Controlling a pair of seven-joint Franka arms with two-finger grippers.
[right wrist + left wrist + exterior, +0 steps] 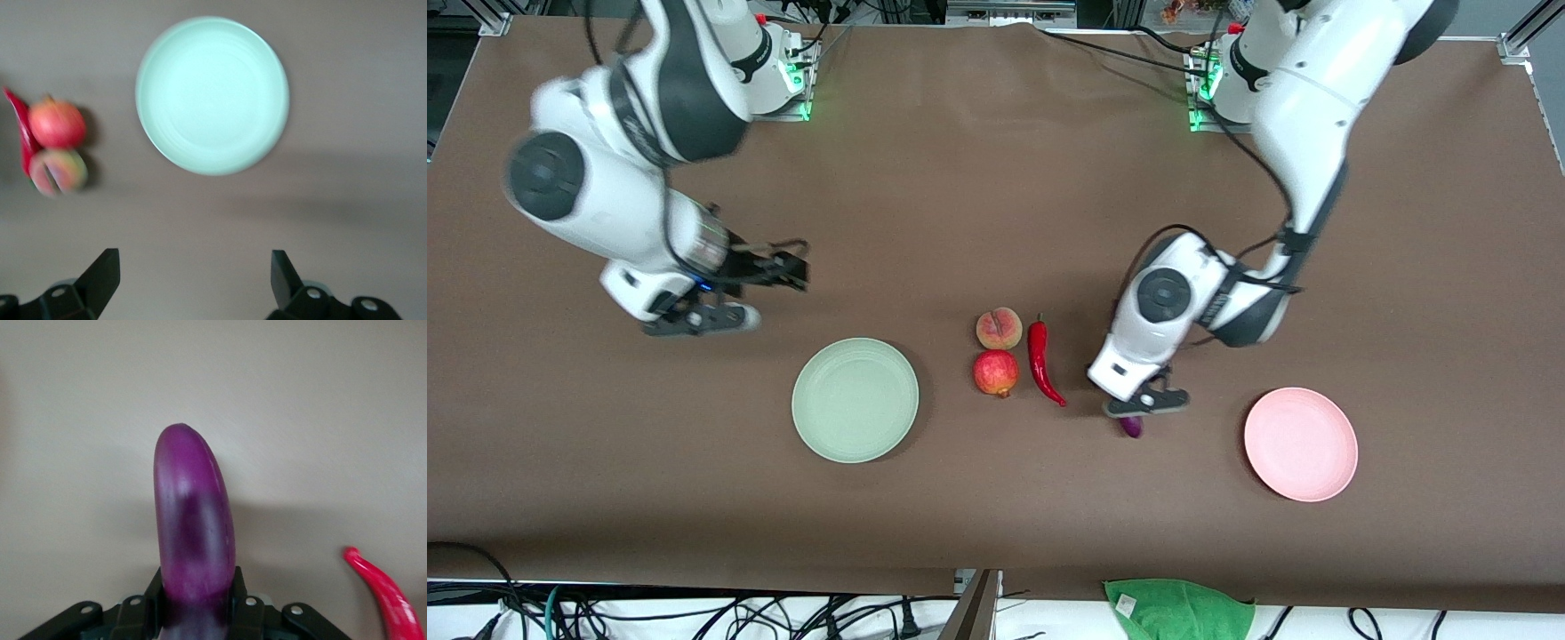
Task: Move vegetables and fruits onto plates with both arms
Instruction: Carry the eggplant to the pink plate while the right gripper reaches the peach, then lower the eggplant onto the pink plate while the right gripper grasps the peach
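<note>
Eggplant (193,527): long, glossy, round-tipped

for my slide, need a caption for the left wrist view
Left gripper shut on the eggplant, chili beside it on the table.

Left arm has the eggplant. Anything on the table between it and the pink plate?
Nothing visible. The left gripper is shut on the eggplant, and only bare table separates it from the pink plate toward the left arm's end. The chili lies toward the right arm's end, off that path.
</note>
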